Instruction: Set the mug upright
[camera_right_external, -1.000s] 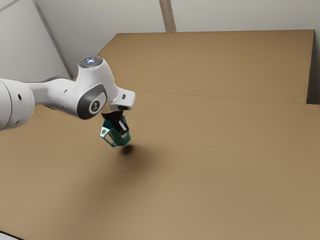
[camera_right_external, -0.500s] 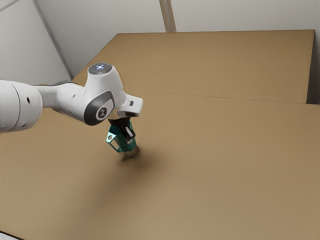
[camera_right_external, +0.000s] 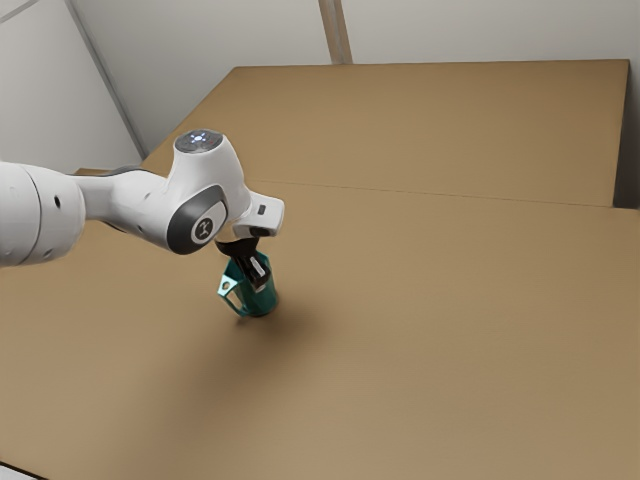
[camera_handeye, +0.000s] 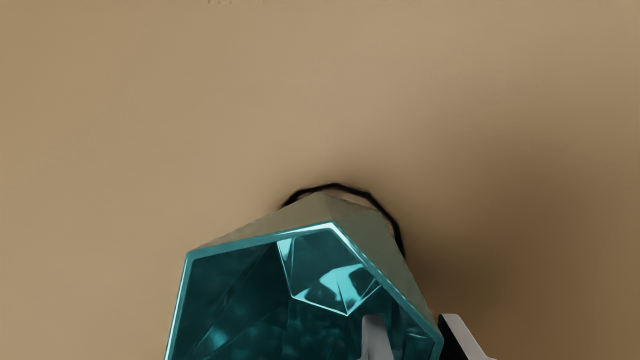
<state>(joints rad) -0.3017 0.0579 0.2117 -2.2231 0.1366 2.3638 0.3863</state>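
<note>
The gripper (camera_right_external: 259, 283) is parted rather than clenched, one finger (camera_handeye: 377, 337) inside the mug (camera_right_external: 263, 303) and the other finger (camera_handeye: 462, 340) outside, with the wall between them. The mug sits directly below the gripper, mouth up towards it and base down at the table (camera_right_external: 450, 330). Its handle (camera_right_external: 227, 287) is beside the gripper, on the side nearer the arm's base. The mug's body reaches lower than the fingertips.
</note>
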